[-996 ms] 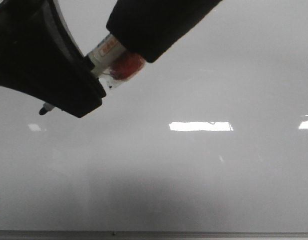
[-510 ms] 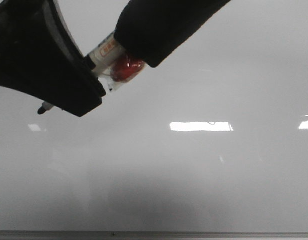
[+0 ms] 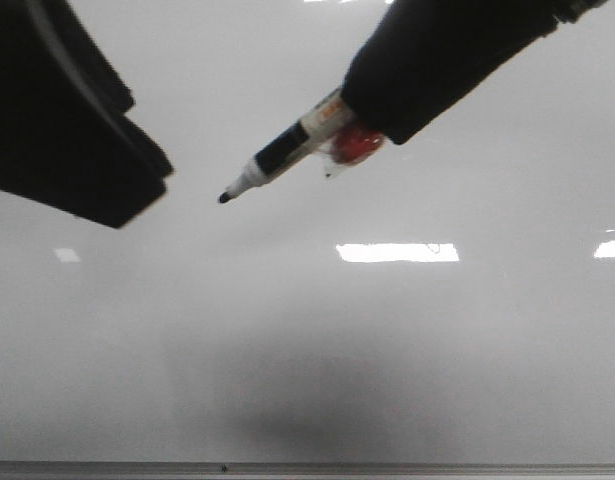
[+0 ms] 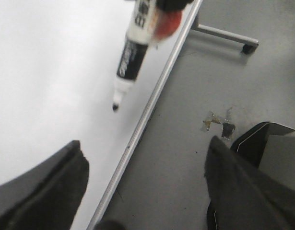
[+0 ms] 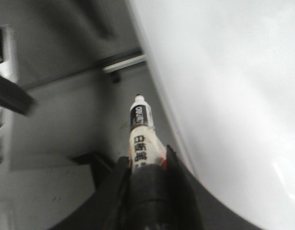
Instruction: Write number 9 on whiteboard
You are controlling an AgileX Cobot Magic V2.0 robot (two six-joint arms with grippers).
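The whiteboard point(image 3: 407, 340) fills the front view, glossy pale grey with light reflections; no number 9 shows on it. My right gripper point(image 3: 379, 118) comes in from the upper right, shut on a black-and-white marker point(image 3: 287, 148) with a red lump point(image 3: 355, 146) taped to it. The uncapped black tip point(image 3: 225, 198) points down and left, just above the board. The right wrist view shows the marker point(image 5: 140, 129) between the shut fingers of my right gripper point(image 5: 147, 165). My left gripper point(image 4: 145, 191) is open and empty; in the front view it point(image 3: 117, 190) is at the upper left, apart from the marker point(image 4: 130, 57).
A thin grey metal edge strip point(image 3: 307, 467) runs along the board's near side, also seen in the left wrist view point(image 4: 152, 105). Beyond the edge lie grey floor, a metal stand leg point(image 4: 224, 36) and a dark box point(image 4: 262, 139).
My right gripper has carried the marker to the right, out from behind the left gripper, so its whole front end now shows. The left gripper has drawn back to the left.
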